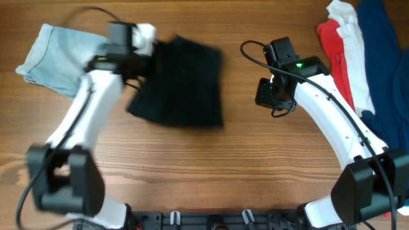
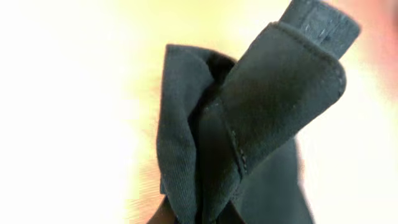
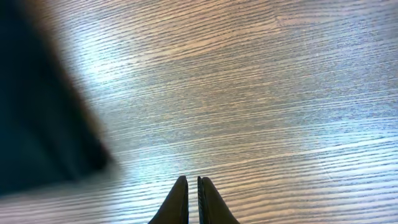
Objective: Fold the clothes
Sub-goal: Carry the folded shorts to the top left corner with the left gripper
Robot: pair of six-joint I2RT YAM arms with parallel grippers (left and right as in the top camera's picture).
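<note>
My left gripper (image 1: 142, 39) is at the far left corner of the black shorts (image 1: 182, 83). The left wrist view is filled with a bunched, doubled-over edge of that dark fabric rising from where my fingers would be, a stitched seam running along its hem. The fingers themselves are hidden, but the cloth looks pinched between them. The rest of the shorts hangs in the air from that gripper, left of centre and toward the far side, blurred in the overhead view.

My right gripper (image 1: 265, 92) hangs over bare wood to the right of the shorts and apart from them. Its two fingers are drawn together to a hairline gap with nothing between them. A green light (image 1: 298, 64) glows on that arm.

The table is brown wood, its grain running left to right and catching pale glare under my right wrist.

Light-blue denim shorts (image 1: 61, 57) lie at the far left, just beyond my left arm. At the far right edge sits a heap: a red garment (image 1: 332, 41), a white garment (image 1: 353, 45) and a navy garment (image 1: 383, 57).
</note>
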